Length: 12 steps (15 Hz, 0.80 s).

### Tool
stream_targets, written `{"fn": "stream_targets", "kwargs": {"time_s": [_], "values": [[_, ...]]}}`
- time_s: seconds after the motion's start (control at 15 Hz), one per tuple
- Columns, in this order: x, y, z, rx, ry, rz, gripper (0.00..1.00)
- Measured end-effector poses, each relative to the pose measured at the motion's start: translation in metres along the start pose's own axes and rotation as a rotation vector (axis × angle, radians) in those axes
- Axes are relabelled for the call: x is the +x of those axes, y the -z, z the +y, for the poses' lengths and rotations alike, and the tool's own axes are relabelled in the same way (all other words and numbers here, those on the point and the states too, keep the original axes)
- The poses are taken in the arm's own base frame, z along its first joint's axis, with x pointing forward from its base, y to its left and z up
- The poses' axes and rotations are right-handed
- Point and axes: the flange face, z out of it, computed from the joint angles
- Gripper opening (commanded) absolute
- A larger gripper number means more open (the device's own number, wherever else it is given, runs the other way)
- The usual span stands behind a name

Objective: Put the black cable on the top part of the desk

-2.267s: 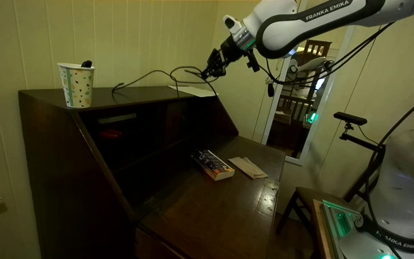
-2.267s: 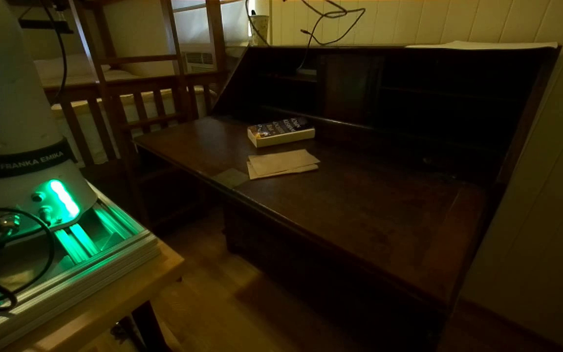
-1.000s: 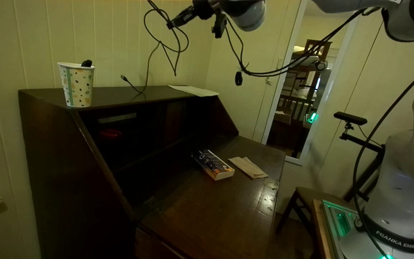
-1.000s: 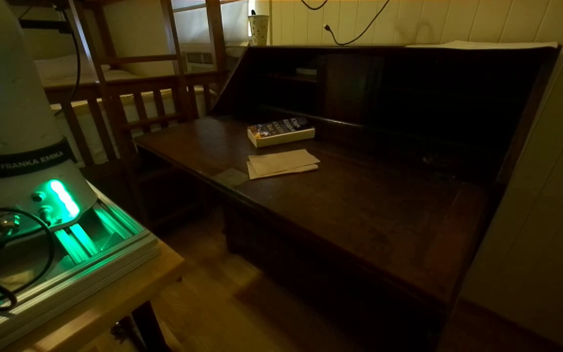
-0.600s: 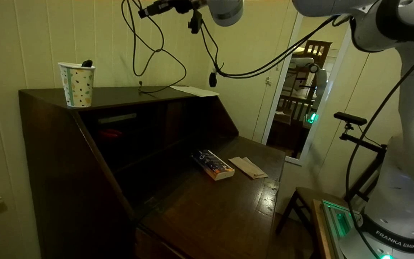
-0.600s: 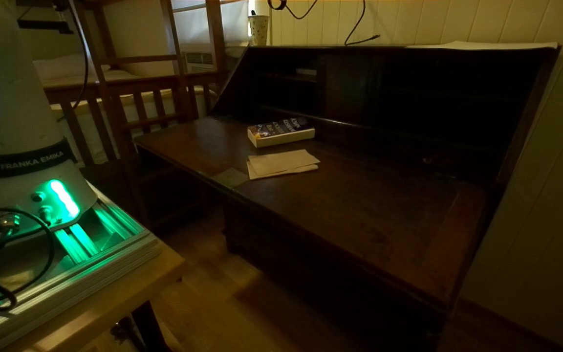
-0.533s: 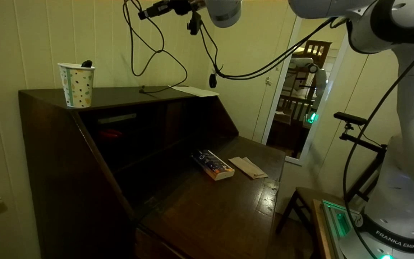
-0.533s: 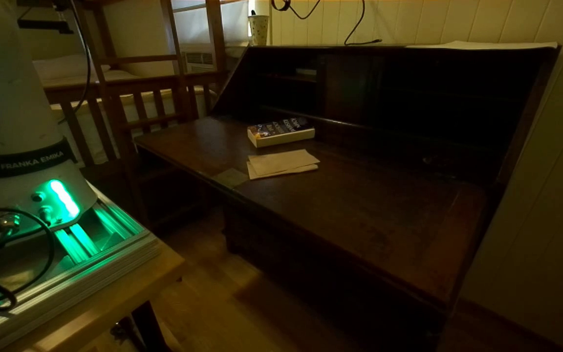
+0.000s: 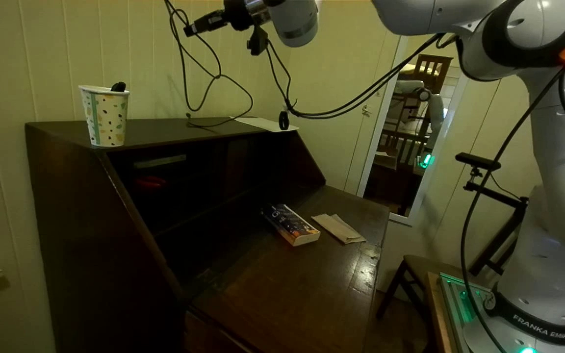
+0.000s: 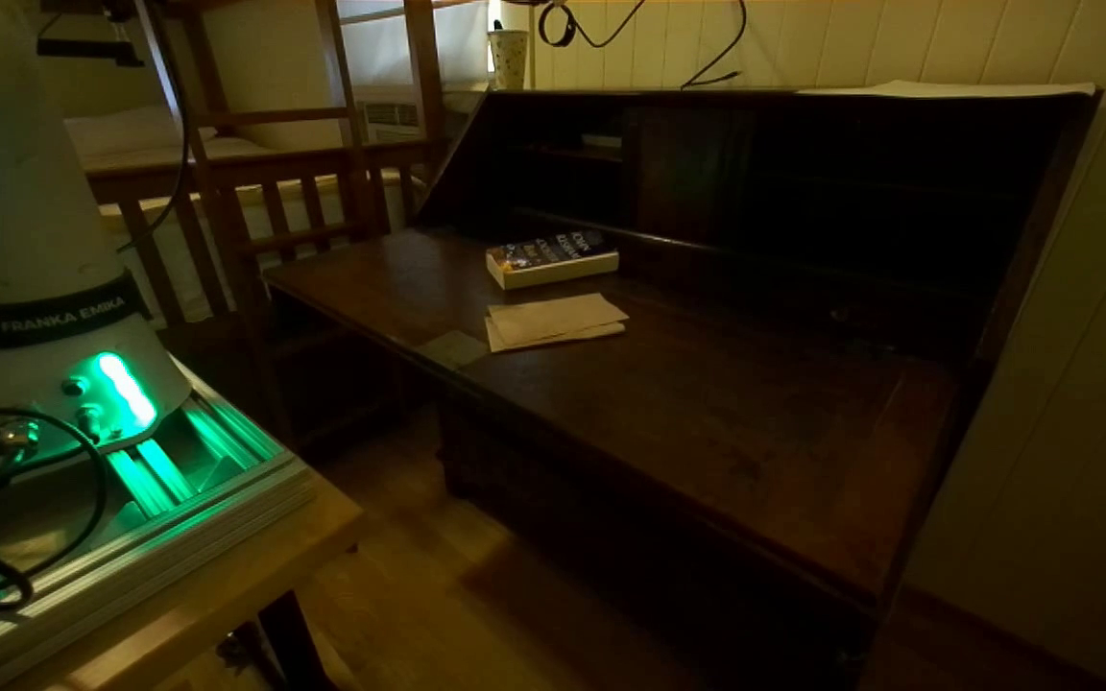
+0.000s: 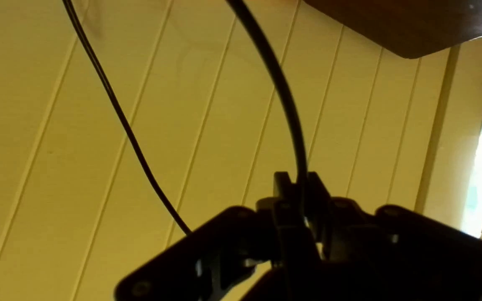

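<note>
A: so where's the cable [image 9: 218,76] at?

B: In the gripper [image 11: 300,184]. Wrist view has the tips pinched tight on one strand. The rest dangles in loose loops over the desk top [image 9: 160,129], and the lowest bend looks like it's touching it near the paper [image 9: 263,123], free end [image 10: 732,76] tipped up a bit.

A: pain to handle?

B: Not for weight, I'd guess it's next to nothing. Floppy with some spring though, so expect the loops to swing and not land where you want. A firm pinch shouldn't hurt it, but the jacket could be a bit slick.

A: good spot to grab?

B: Mid-strand like now works imo. Where the loops cross might be nicer, less tail hanging; I'd skip the ends. Lower it straight down, keep clear of the cup [image 9: 106,117], and watch for a loop snagging the gripper on release.
</note>
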Motion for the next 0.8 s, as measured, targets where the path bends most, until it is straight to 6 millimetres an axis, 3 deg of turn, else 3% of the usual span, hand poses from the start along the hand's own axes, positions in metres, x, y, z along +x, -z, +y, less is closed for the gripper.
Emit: {"fn": "stream_targets", "kwargs": {"time_s": [0.4, 0.47, 0.53, 0.8], "values": [[-0.018, -0.056, 0.010, 0.020, -0.068, -0.043, 0.03], [-0.018, -0.064, 0.009, 0.022, -0.073, -0.060, 0.11], [-0.020, -0.071, 0.008, 0.025, -0.078, -0.083, 0.11], [-0.019, -0.083, 0.006, 0.023, -0.088, -0.100, 0.11]]}}
